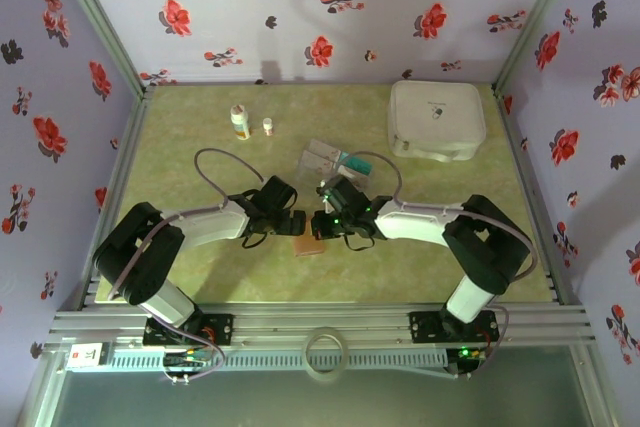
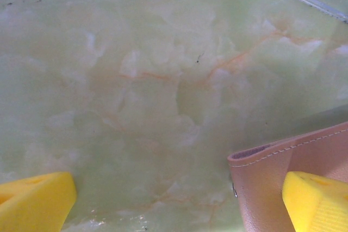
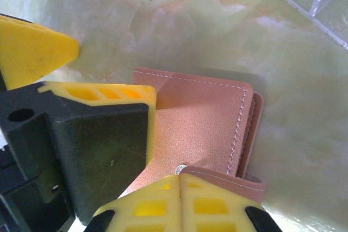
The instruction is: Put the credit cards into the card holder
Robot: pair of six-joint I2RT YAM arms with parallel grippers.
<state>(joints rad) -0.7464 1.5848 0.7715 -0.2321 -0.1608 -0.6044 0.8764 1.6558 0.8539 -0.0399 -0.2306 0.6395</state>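
Note:
The pinkish-brown card holder (image 1: 308, 244) lies on the table between the two arms, near the front. My right gripper (image 3: 181, 176) is shut, its yellow fingertips pinching the raised edge of the card holder's (image 3: 206, 123) flap beside the snap button. My left gripper (image 2: 179, 205) stands open just above the table, one yellow finger (image 2: 315, 202) over a corner of the card holder (image 2: 272, 180) and the other over bare table. In the top view the left gripper (image 1: 293, 219) and right gripper (image 1: 319, 219) nearly meet. A teal credit card (image 1: 354, 160) lies in the clear tray.
The clear plastic tray (image 1: 325, 155) sits just behind the grippers. A large white rounded case (image 1: 436, 119) stands at the back right. Two small bottles (image 1: 240, 122) stand at the back left. Flowered walls close in the table on three sides.

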